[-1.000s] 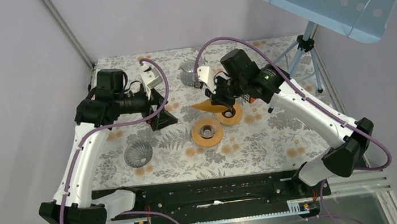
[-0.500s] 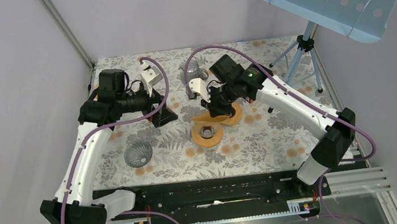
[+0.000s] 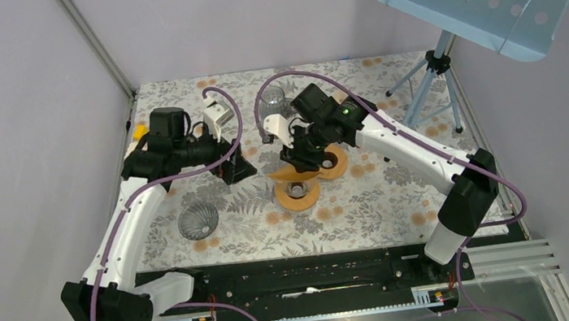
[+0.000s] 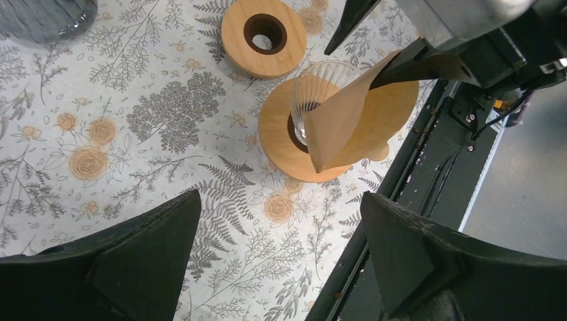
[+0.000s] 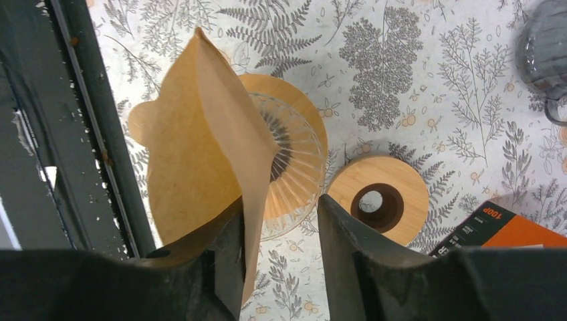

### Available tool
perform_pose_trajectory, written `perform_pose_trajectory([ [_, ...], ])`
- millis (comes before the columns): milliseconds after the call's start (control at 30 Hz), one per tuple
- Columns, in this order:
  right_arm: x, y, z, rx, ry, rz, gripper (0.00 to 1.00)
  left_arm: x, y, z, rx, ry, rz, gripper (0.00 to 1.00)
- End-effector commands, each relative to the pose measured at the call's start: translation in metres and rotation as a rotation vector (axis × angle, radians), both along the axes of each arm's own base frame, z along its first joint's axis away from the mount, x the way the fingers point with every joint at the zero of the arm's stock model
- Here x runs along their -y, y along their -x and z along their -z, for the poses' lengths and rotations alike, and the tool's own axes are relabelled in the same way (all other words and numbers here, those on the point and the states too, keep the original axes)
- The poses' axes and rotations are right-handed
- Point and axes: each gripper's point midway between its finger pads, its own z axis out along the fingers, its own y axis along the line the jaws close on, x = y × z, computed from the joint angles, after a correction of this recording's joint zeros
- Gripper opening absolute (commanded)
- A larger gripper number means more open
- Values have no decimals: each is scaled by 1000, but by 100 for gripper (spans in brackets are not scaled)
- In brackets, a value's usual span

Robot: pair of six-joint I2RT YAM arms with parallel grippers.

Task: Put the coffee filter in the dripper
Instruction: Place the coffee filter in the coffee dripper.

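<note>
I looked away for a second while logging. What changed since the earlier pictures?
The right gripper carried the paper filter leftward to above the glass dripper, and its fingers have parted; the filter leans on one. The left gripper, open, barely shifted; the spare wooden ring stayed put.

The tan paper coffee filter looks matt and slightly fibrous, with a soft crease. The clear ribbed glass dripper is glossy, its round pale wooden base smooth and satin like the second wooden ring, and the floral-print table cover looks flat and matt.
</note>
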Motion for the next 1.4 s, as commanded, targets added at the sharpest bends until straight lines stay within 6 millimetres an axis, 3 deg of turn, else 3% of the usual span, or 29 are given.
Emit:
perform_pose_trajectory([
  [0,4,-7,-8,52,-19,71,51,2,-8,-12,42,49,-39,99],
  [233,19,-2,-10,-56,-88,152,68,16,-13,-17,-20,133,-47,99],
  [400,29,0,-9,-132,-118,188,72,29,-13,-12,-52,148,-35,99],
  [933,28,-4,13,-220,-115,231,73,71,-21,11,-18,17,-39,96],
  [1367,26,-8,33,-254,-88,244,73,72,-30,43,4,-45,-48,95],
])
